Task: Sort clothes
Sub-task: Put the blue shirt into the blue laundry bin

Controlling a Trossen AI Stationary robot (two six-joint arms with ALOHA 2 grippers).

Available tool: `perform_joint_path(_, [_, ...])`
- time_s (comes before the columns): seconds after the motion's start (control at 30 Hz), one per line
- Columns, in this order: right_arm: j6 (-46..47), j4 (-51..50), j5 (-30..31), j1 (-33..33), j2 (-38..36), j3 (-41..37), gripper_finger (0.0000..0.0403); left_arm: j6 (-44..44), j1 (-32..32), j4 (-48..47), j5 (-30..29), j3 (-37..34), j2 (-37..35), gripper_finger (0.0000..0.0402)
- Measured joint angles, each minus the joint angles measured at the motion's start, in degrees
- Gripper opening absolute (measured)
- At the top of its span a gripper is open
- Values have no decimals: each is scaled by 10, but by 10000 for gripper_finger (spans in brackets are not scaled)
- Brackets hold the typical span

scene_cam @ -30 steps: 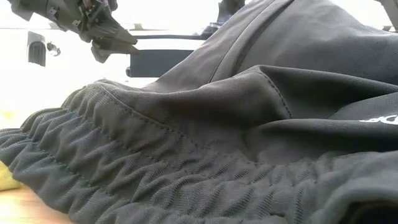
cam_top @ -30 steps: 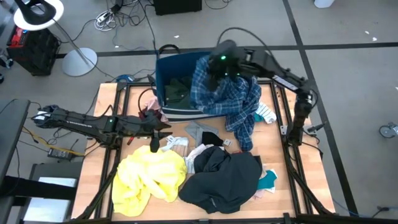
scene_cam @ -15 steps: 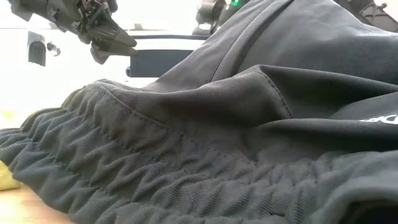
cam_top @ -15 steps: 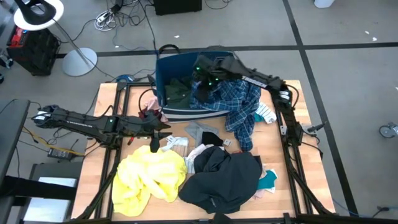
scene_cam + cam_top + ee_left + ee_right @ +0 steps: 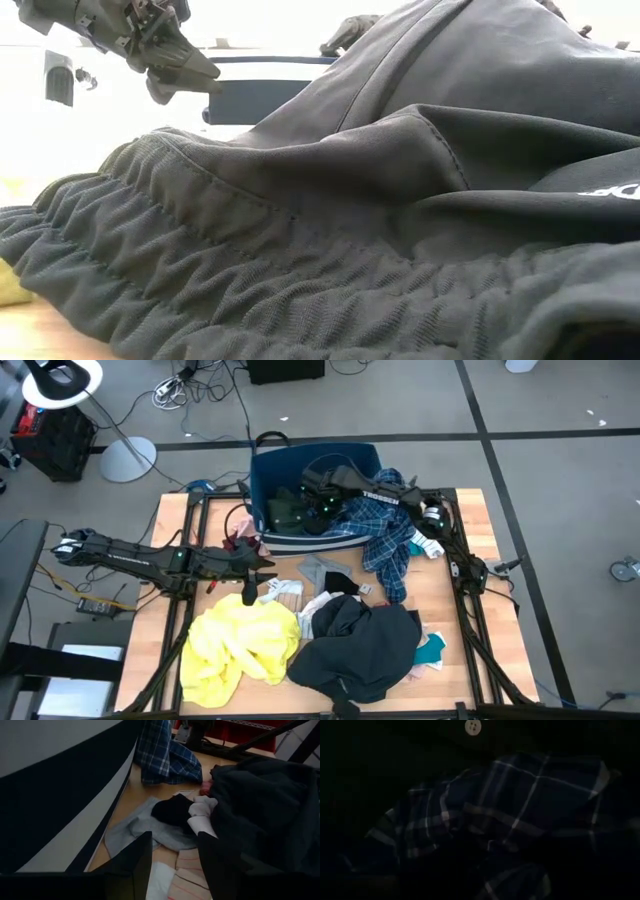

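A blue plaid shirt (image 5: 385, 525) lies draped over the near right rim of the navy bin (image 5: 262, 465), and its lower end (image 5: 396, 575) rests on the table. My right gripper (image 5: 318, 495) is low inside the bin, beside a dark green garment (image 5: 285, 510). The right wrist view shows plaid cloth (image 5: 520, 805) close up, with dark green cloth above it. My left gripper (image 5: 262, 567) is open and empty, hovering over the table near white socks (image 5: 283, 590); its fingers frame a grey cloth (image 5: 145, 827). It also shows in the low view (image 5: 185, 72).
A yellow garment (image 5: 240, 645) and a large dark grey garment (image 5: 360, 645) lie along the table's near side. The dark grey garment fills the low view (image 5: 400, 200). A teal piece (image 5: 432, 650) and a striped sock (image 5: 428, 543) lie toward the right edge.
My right gripper has gone down and toward the table's left, into the bin, with the plaid shirt. The shirt's upper part, raised a second ago, has sunk onto the bin's rim. Its lower end has stayed on the table.
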Motion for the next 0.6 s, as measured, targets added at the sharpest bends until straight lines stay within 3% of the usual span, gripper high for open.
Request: perform_joint_path(0.6, [-24, -32, 32, 6, -318, 0, 209, 0, 0, 0, 0, 0, 0, 163])
